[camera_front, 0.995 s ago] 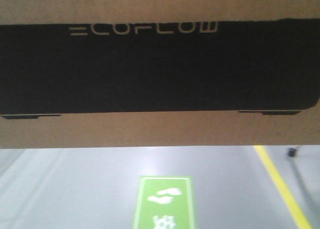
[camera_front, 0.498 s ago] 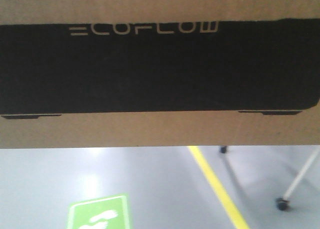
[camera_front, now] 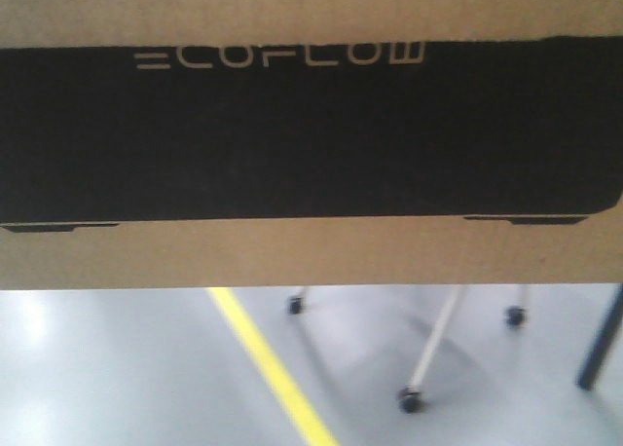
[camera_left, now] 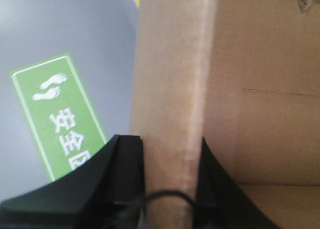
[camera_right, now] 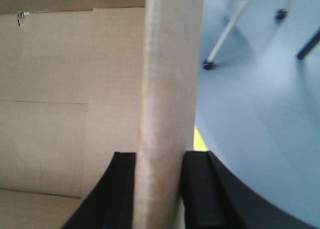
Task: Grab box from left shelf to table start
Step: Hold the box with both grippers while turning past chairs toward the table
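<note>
Filling near view: large brown cardboard box (camera_front: 311,256), black ECOFLOW panel, hanging above glossy grey floor (camera_front: 107,368). Left gripper (camera_left: 167,149) clamping left wall, right gripper (camera_right: 160,159) clamping right wall. Yellow floor stripe (camera_front: 273,368) running past white castered legs (camera_front: 434,341).

Grey glossy floor (camera_front: 107,368); yellow line (camera_front: 273,373) crossed diagonally; white castor legs (camera_front: 435,337) stood beyond; green footprint sign (camera_left: 55,114) lay flat.

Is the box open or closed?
Open. The left gripper and right gripper each pinch a bare wall of the box, with its inside showing beside them.
</note>
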`<state>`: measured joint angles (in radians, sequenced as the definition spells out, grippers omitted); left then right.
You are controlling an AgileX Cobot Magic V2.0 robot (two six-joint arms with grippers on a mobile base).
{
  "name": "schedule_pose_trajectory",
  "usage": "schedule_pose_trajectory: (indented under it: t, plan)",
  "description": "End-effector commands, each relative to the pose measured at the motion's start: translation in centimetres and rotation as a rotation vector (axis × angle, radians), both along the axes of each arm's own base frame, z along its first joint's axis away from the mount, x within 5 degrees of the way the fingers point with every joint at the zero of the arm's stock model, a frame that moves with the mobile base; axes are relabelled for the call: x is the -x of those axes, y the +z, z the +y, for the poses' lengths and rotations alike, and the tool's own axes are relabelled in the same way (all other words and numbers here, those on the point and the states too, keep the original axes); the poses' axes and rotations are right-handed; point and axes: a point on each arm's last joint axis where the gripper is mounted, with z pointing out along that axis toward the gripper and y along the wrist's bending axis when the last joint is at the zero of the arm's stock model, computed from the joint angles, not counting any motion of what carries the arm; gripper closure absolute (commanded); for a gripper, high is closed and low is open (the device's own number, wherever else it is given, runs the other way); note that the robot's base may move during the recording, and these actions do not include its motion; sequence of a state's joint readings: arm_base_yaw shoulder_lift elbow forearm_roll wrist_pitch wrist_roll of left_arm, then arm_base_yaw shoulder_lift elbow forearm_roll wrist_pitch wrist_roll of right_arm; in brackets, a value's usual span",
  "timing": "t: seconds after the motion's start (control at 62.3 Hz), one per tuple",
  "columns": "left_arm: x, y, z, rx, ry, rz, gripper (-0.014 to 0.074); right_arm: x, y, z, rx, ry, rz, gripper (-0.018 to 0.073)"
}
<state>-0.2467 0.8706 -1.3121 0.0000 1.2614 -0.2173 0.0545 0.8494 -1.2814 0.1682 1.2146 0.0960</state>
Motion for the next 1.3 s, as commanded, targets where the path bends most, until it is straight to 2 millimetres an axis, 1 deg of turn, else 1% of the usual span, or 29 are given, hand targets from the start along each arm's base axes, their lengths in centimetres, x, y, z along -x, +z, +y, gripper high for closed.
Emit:
schedule_pose_trajectory:
  t: [0.0, 1.284]
  plan:
    - [0.31, 2.01, -0.15, 0.081, 0.003, -0.144, 0.0616, -0.13, 1.61, -0.43, 0.024, -0.033, -0.143, 0.0505]
    - [0.31, 2.01, -0.15, 0.081, 0.003, -0.144, 0.0616, -0.13, 1.61, -0.43, 0.024, -0.033, -0.143, 0.0505]
